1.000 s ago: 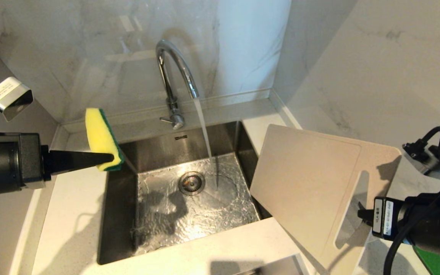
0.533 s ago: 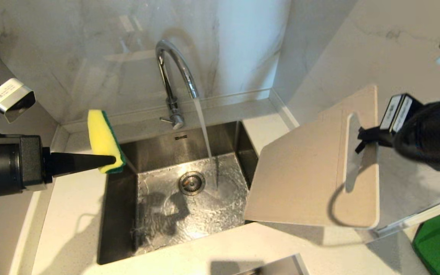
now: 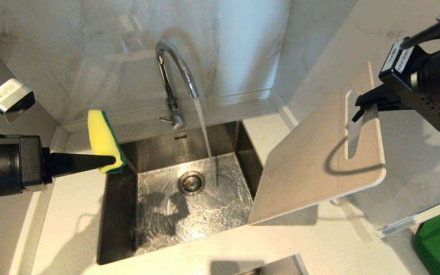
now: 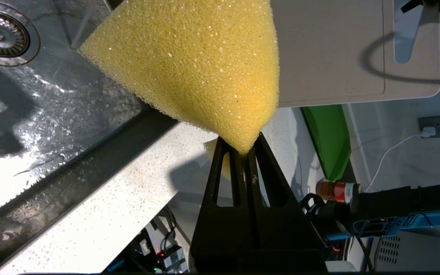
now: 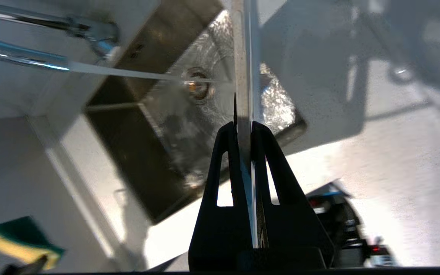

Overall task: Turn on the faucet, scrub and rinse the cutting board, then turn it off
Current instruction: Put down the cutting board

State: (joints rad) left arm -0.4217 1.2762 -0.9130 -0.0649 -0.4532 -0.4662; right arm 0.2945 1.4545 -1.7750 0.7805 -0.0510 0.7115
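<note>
A white speckled desk wraps a steel sink set into a marble corner. Since a second ago the right end effector has climbed from low at the desk's near right edge to high on the right, and the cutting board has swung up with it. The board now hangs tilted, its slot end up at the end effector, which is pinched shut on the strip beside the slot. Below and left of that end effector, the board's low corner hovers over the sink's near right rim; whether it touches is unclear. Beyond that corner the basin lies open, water falling from the faucet farther left. Across the sink, the left end effector is pressed together on a yellow-green sponge, unmoved. The right arm is cut off at the frame edge, and a green mat shows only partly.
</note>
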